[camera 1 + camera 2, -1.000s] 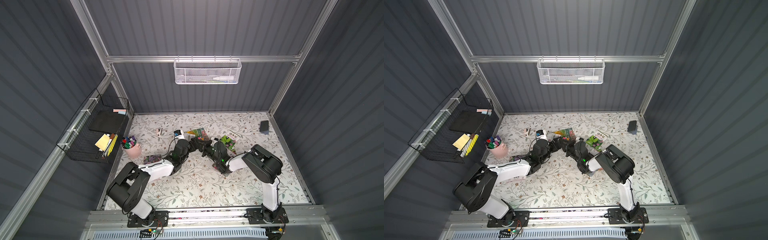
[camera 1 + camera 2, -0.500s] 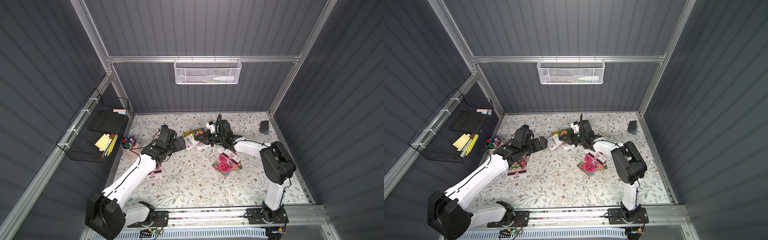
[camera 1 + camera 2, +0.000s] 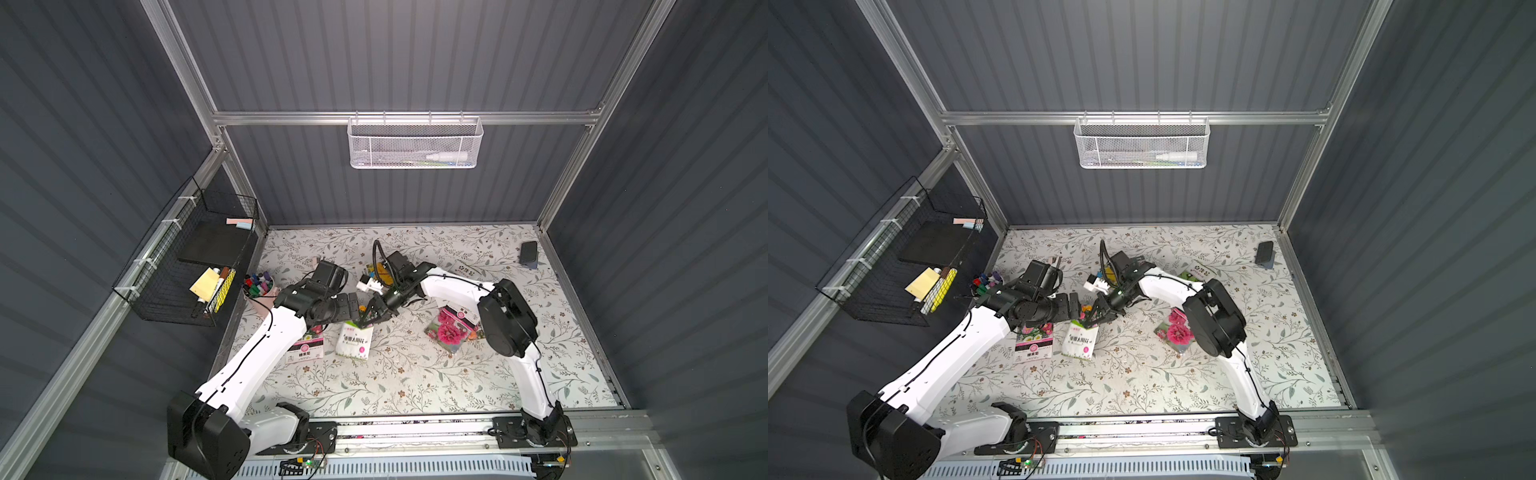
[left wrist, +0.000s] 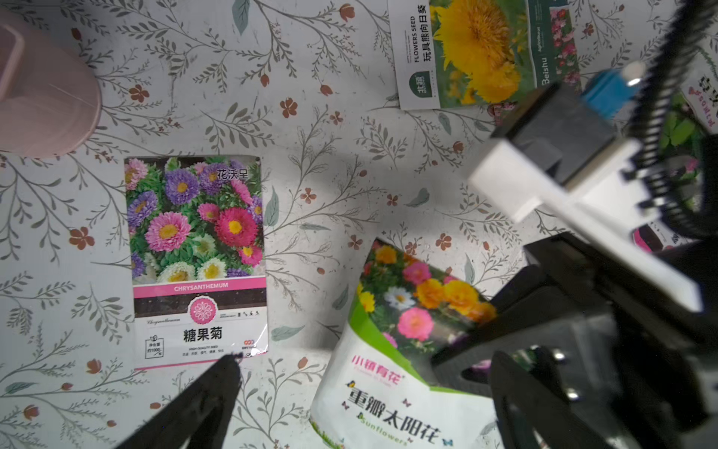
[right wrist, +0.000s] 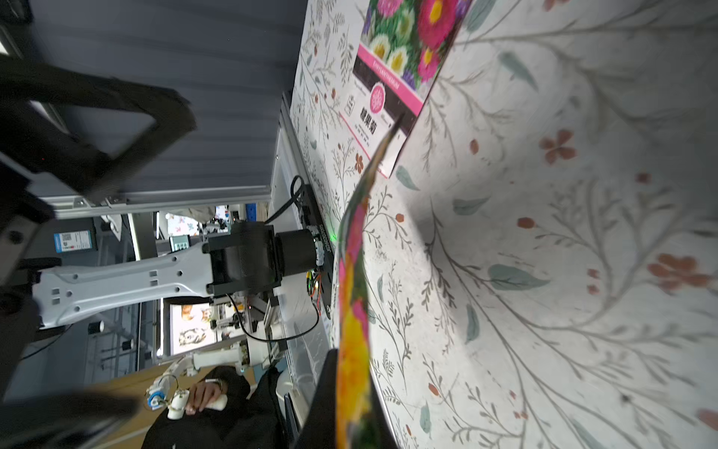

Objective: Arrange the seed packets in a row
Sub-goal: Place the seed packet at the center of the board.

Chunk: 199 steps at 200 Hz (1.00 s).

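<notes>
Lowering the white-and-green packet (image 3: pixel 354 344) flat beside the chrysanthemum packet (image 3: pixel 306 352) looks like the step in hand. The right claw (image 3: pixel 371 314), pinched shut on its flower-printed end, should square it to that neighbour before letting go. The left claw (image 3: pixel 352 301) hangs wide open over the chrysanthemum packet's far end.
</notes>
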### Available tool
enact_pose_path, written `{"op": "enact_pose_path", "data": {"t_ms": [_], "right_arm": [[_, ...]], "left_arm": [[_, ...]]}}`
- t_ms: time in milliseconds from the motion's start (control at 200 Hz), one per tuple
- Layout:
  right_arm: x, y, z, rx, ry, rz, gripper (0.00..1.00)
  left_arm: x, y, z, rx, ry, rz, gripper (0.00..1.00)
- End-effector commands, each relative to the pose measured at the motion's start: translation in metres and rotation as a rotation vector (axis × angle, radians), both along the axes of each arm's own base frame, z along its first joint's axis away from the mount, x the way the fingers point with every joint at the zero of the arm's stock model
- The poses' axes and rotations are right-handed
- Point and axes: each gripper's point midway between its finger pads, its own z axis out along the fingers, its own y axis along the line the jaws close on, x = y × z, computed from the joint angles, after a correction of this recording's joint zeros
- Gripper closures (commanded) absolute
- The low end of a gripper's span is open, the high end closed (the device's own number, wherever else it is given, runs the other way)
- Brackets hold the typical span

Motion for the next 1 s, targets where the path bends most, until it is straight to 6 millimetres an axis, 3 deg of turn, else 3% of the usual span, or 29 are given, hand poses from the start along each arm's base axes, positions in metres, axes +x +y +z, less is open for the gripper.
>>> {"op": "enact_pose_path", "data": {"t_ms": [0, 260, 550, 730, 895, 990], "right_arm": [[-0.002, -0.001, -0.004, 0.000, 0.024, 0.045, 1.00], [0.006, 0.021, -0.030, -0.030, 0.037, 0.059, 1.00], [0.016, 0.028, -0.064, -0.126, 0.004, 0.033, 1.00], [0.031, 0.039, -0.074, -0.150, -0.046, -0.020, 0.94], [0.041, 0.047, -0.076, -0.163, -0.087, -0.057, 0.81], [0.045, 0.049, -0.078, -0.169, -0.112, -0.067, 0.58]], "left_arm": [[-0.014, 0.014, 0.000, 0.049, 0.016, -0.007, 0.01], [-0.024, 0.022, -0.007, 0.060, 0.029, 0.000, 0.01], [-0.030, 0.023, -0.011, 0.057, 0.038, -0.003, 0.01], [-0.032, 0.023, -0.016, 0.050, 0.047, 0.003, 0.01], [-0.033, 0.021, -0.020, 0.032, 0.058, 0.002, 0.01], [-0.034, 0.020, -0.021, 0.027, 0.059, 0.002, 0.01]]}}
